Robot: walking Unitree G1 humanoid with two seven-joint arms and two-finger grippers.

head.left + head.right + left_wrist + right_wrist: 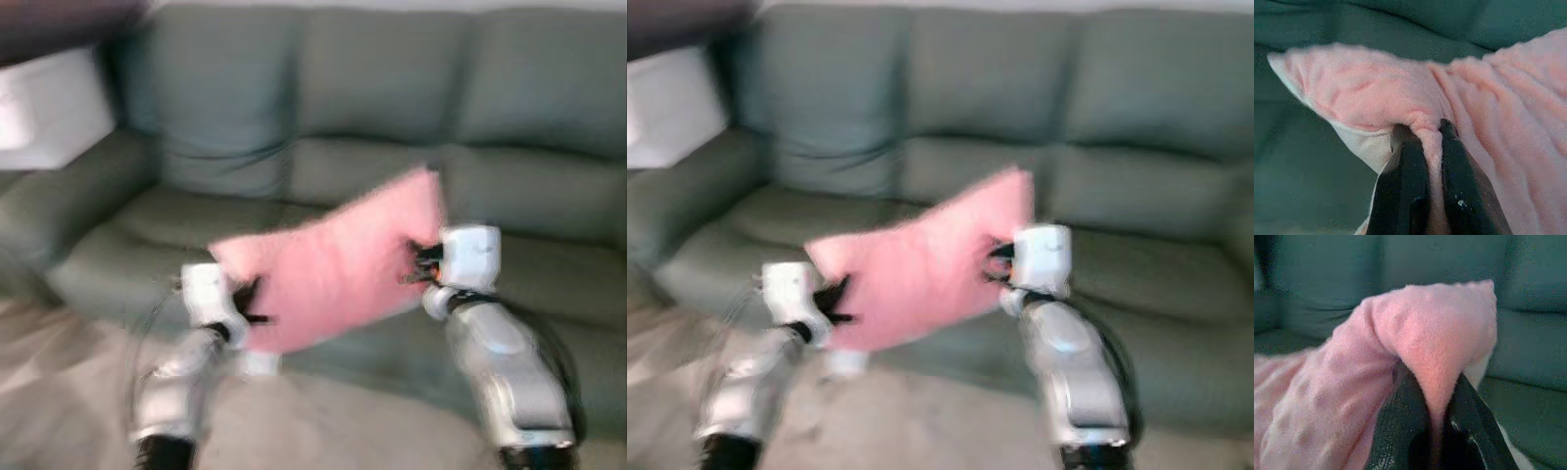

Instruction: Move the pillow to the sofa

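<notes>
The pink pillow (338,264) hangs in the air between the two arms, in front of the sofa's seat cushions and clear of them. It is tilted, its right corner raised toward the backrest and its left edge lower, near the front of the seat. Its cover looks soft and fleecy, with a paler underside showing at one corner in the left wrist view.

The left end effector (1428,139) has its two black fingers closed on a fold of the pillow's lower left edge, with the fabric pinched tightly between them. The right end effector (1429,382) is likewise clamped on the pillow, its fingers squeezing a bunched ridge of pink fabric at the raised right side.

Behind and beneath the pillow stretches the grey-green sofa (372,88), with three back cushions and a wide seat. A white object (49,108) sits by the sofa's armrest on the robot's left. Pale floor (323,421) shows under the arms. The head views are blurred.
</notes>
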